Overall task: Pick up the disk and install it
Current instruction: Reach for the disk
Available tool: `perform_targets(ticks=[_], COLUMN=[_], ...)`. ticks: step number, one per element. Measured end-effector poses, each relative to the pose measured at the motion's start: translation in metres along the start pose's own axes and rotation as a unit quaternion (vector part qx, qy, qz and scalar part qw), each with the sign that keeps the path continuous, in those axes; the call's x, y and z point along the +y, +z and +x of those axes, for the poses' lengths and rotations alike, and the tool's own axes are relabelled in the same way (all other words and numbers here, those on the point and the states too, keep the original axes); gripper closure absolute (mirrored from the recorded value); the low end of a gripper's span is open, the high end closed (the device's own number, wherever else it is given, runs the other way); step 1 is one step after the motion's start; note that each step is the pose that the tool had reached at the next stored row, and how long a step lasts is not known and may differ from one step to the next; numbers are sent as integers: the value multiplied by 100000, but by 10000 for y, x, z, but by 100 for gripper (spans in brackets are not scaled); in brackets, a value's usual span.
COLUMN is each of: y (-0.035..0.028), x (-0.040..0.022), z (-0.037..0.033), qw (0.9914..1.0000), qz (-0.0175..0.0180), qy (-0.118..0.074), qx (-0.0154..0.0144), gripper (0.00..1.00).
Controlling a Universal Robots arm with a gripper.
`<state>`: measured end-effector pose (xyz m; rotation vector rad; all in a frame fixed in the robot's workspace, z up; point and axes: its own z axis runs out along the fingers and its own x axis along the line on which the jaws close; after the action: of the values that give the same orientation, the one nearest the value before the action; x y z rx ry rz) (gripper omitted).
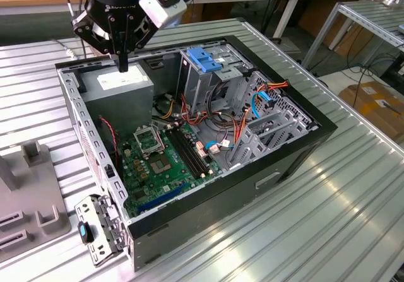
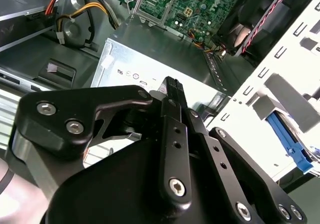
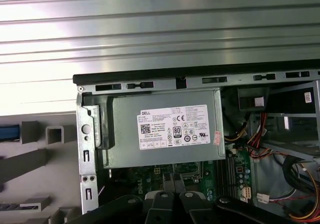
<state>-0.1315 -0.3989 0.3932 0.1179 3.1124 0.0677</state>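
The disk is in the grey fixture beside the case. My gripper (image 1: 122,66) hangs just above the grey power-supply box (image 1: 120,88) at the back corner of the open computer case (image 1: 297,149). Its black fingers are shut, tip to tip, with nothing between them. In the second wrist view the ridged fingertip (image 2: 172,85) points at the box's white sticker (image 2: 131,69). The first wrist view looks straight down on the box (image 3: 165,129), with the gripper's black links along the picture's edge. A metal drive cage (image 1: 211,83) with a blue plastic piece (image 1: 203,58) on top stands in the case, to the exterior view's right of my gripper.
The motherboard (image 1: 158,162) and bundles of red and orange cables (image 1: 237,130) fill the case floor. A grey slotted fixture (image 1: 28,193) sits on the ribbed metal table at the exterior view's left, showing a blue strip (image 3: 10,132). A small blue latch (image 1: 84,231) sits on the case's corner bracket.
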Motion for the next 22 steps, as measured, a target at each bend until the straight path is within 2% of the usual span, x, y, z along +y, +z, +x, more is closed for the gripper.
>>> perform_targets(ticks=[12, 22], y=[-3, -4], x=[-7, -11], z=[99, 141], qw=[100000, 100000], qz=[3, 1], qy=[2, -1], qx=[4, 2], gripper=[89, 89])
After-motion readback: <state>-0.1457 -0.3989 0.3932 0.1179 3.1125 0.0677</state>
